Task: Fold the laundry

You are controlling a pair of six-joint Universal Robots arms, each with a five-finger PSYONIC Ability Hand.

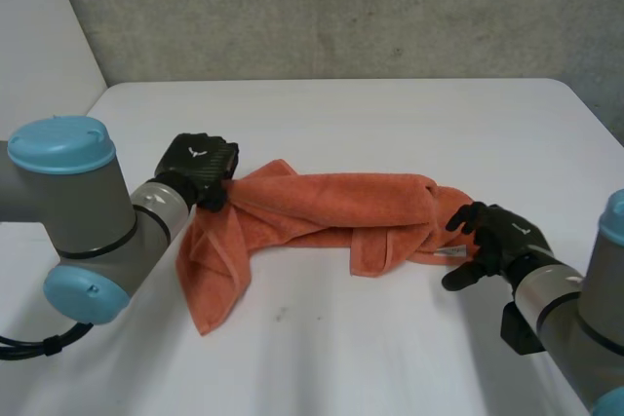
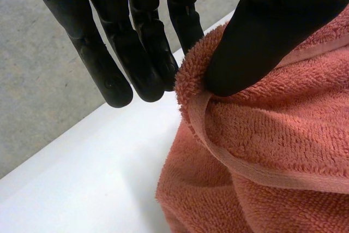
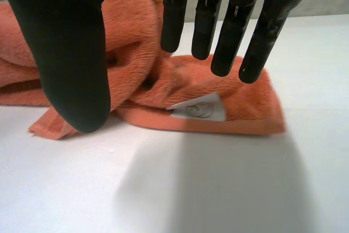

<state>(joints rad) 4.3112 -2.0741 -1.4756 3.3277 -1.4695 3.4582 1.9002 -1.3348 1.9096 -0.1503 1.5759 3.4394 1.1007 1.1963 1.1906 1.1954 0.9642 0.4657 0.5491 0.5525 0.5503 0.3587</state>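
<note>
Orange towel bunched on the surface: your left robot hand pinches its hem, likely to spread it, while your right robot hand hovers open and empty by the label.

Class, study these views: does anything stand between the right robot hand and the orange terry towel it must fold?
Nothing visible does. The right robot hand hangs open at one end of the orange terry towel, its fingers over the cloth beside the towel's white label.
</note>
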